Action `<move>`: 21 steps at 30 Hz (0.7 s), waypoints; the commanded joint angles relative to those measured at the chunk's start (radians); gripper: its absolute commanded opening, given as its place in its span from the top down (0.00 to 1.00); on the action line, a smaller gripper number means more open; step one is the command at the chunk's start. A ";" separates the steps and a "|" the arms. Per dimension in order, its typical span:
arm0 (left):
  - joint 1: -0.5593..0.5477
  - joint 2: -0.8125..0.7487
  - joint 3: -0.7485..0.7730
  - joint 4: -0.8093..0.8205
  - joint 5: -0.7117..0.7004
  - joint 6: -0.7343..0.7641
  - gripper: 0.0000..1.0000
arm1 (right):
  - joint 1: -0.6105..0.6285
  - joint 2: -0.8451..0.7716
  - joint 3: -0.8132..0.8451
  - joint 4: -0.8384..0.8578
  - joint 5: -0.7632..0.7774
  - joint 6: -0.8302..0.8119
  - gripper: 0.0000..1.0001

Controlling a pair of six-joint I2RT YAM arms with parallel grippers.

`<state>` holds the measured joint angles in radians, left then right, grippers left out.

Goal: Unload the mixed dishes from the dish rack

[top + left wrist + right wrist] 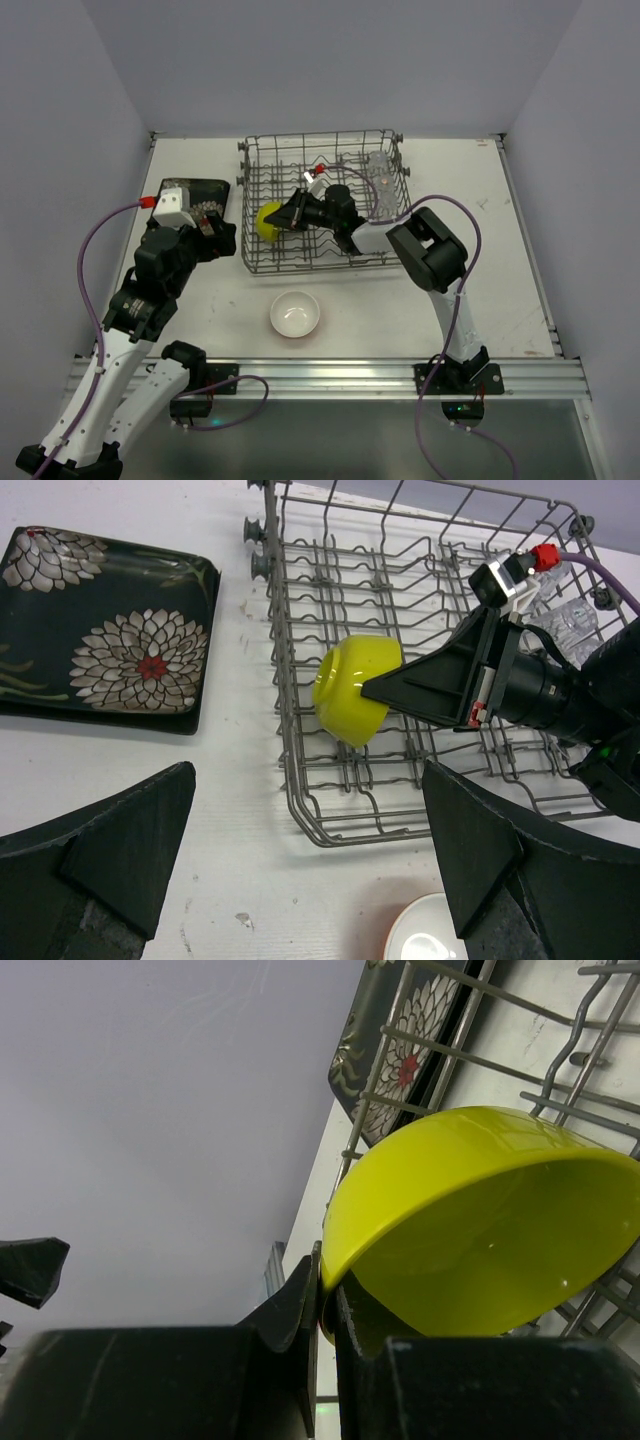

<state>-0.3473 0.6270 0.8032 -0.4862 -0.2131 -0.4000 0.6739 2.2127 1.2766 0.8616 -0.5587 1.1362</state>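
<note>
- Here, all three views show my right tool (322,1305) clamping the rim of the yellow-green bowl (480,1230), inside the dish rack (320,138).
- Left wrist view: my left tool (300,830) gapes wide.
- White counter (480,300), pale grey walls (300,60).

Flowered plate (212,190) mostly hidden under left arm (160,265) (glasses (382,170) too blurred to count).
</note>
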 commanded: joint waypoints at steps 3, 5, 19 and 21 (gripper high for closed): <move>0.004 -0.004 -0.007 0.037 0.008 0.029 0.00 | 0.016 0.013 0.009 0.014 0.026 -0.003 1.00; 0.004 -0.006 -0.009 0.035 0.006 0.029 0.00 | 0.016 0.008 -0.003 0.017 0.039 -0.003 1.00; 0.004 -0.009 -0.009 0.034 0.004 0.029 0.00 | 0.010 -0.060 -0.016 0.011 0.033 -0.038 1.00; 0.004 -0.009 -0.009 0.034 0.004 0.029 0.00 | 0.000 -0.105 -0.016 0.010 0.026 -0.042 1.00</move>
<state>-0.3473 0.6231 0.8032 -0.4862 -0.2131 -0.4000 0.6846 2.2040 1.2667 0.8536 -0.5411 1.1324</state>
